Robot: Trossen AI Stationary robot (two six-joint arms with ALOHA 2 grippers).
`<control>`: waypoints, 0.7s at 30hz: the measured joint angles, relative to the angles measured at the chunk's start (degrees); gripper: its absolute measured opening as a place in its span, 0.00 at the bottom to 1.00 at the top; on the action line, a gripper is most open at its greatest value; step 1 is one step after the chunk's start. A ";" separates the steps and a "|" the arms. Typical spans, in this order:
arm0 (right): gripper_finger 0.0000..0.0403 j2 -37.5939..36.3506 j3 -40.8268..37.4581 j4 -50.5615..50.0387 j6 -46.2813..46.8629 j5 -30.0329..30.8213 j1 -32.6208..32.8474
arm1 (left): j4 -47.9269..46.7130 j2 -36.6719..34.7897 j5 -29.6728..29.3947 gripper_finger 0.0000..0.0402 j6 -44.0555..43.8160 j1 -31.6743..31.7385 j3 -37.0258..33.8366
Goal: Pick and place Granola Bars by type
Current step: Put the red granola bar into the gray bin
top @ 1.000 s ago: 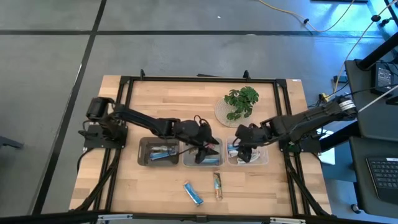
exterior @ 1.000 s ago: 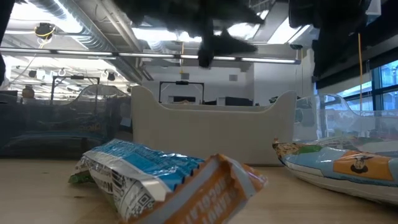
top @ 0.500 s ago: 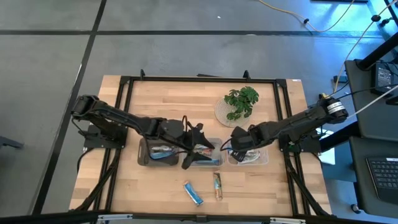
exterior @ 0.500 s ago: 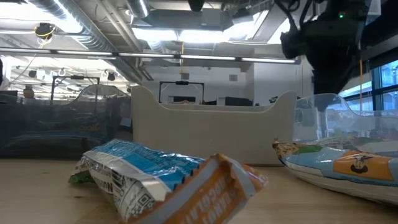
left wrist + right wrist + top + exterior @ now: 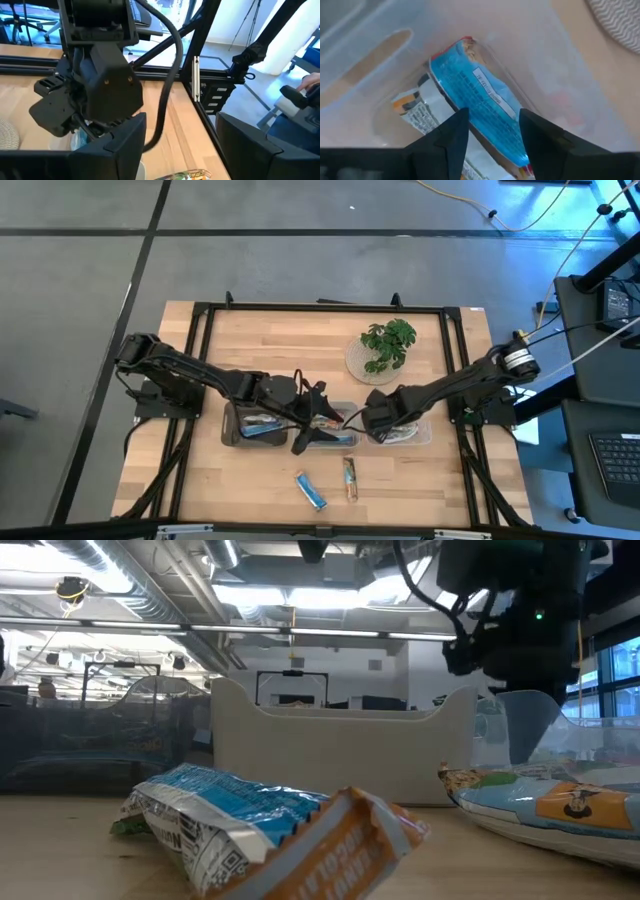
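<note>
Three small trays sit in a row: left [image 5: 228,425], middle [image 5: 352,442], right [image 5: 425,435]. My right gripper [image 5: 372,420] points down into the right tray, open around a blue granola bar [image 5: 485,95]. A silvery-white bar [image 5: 417,112] lies flat on that tray's floor. My left gripper [image 5: 322,428] hangs open above the middle tray with nothing between its fingers [image 5: 125,145]. Blue bars [image 5: 262,425] lie in the left tray. A blue bar [image 5: 311,490] and a brown bar [image 5: 349,477] lie flat on the table in front of the trays. My right gripper holds its two fingers open at either side of the blue bar, not yet pinching it, at the bar's nearer half. The fingers come from above, pointing down, and lie across the bar. Its far end [image 5: 462,45] reaches down toward the tray wall; whether it rests there I cannot tell.
A leafy plant on a round plate [image 5: 388,340] stands behind the right tray. A black frame [image 5: 320,308] runs around the tabletop. In the low view another bar [image 5: 550,810] lies at the right, close to the camera. Bare wood lies left and right of the two loose bars.
My right gripper has sunk into the right tray, shifted a little toward the table's left and tipped to point more steeply down, its fingers unchanged. My left gripper has risen from the middle tray and drawn back slightly toward the left, staying open.
</note>
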 joint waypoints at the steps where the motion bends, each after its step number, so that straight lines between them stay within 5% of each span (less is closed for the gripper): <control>1: 0.44 0.46 0.00 0.02 0.00 -0.02 0.00 | -0.10 0.00 0.00 0.58 0.00 0.00 0.00; 15: 0.43 3.98 0.26 0.43 -1.20 -2.20 -0.07 | -0.37 0.00 -0.02 0.57 -0.02 0.00 0.00; 21: 0.31 3.96 0.20 0.32 0.12 -2.63 -0.04 | -0.37 0.00 -0.04 0.57 1.88 0.00 0.00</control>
